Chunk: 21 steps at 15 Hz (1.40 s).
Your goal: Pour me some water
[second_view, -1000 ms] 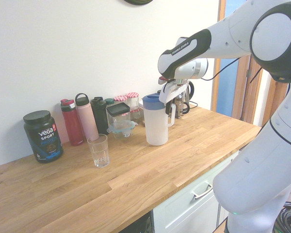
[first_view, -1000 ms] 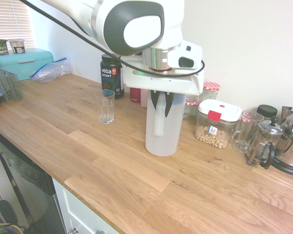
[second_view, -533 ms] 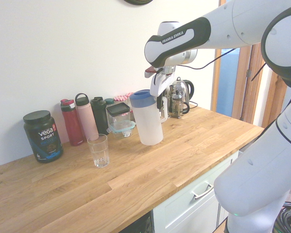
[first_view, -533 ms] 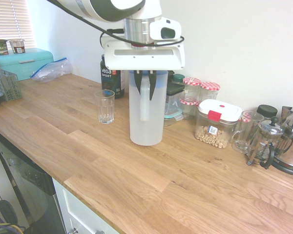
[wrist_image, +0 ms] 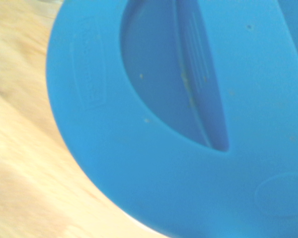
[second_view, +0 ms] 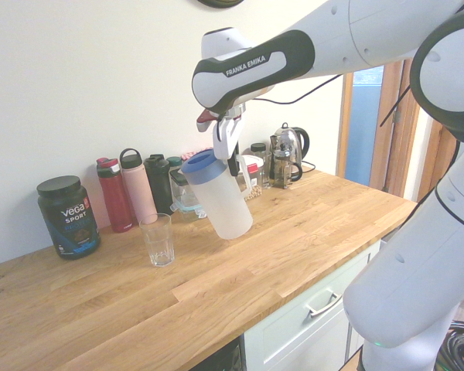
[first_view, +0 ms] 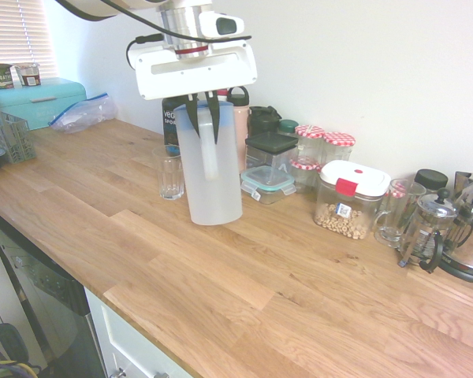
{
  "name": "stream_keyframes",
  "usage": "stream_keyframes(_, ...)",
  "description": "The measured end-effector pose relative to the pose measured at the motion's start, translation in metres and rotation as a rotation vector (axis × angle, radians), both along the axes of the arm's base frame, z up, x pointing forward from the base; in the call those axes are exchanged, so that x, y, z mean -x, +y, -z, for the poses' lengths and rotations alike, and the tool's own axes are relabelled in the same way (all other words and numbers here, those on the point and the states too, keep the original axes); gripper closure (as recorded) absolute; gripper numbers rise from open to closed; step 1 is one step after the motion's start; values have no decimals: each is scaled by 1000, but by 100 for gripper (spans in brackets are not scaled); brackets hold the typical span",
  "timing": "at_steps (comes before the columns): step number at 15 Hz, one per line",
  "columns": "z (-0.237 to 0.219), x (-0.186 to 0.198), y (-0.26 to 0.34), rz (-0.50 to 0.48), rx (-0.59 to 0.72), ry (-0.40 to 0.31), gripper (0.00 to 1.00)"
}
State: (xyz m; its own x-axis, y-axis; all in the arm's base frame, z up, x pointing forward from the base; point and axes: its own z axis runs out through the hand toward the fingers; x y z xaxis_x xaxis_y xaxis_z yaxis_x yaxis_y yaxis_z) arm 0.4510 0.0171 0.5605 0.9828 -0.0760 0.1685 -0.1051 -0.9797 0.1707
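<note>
Looking from the first outside camera, we see our tool (first_view: 204, 106) clenched on the jug (first_view: 210, 169), held above the bench (first_view: 299, 268) just beside the glass (first_view: 171, 172). From the second, the jug (second_view: 217, 195) tilts, its lid toward the glass (second_view: 158, 239). Up close, the wrist shows mostly the blue lid (wrist_image: 188, 124).

— Any print I can read from here?

— "vega SPORT" on the black tub (second_view: 68, 216), standing at nine o'clock of the glass (second_view: 158, 239). "FRANKA EMIKA" runs along the arm's dark band (second_view: 246, 65). I make out nothing else.
</note>
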Motion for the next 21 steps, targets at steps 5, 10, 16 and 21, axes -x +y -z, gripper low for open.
stream_keyframes(5, 9, 5, 52, -92, 106, 51, 100)
stream_keyframes(10, 23, 2, 84, -173, 300, 137, 100)
stream_keyframes(16, 42, -2, 118, -206, 398, 163, 100)
stream_keyframes(21, 37, -25, 121, -190, 438, 140, 100)
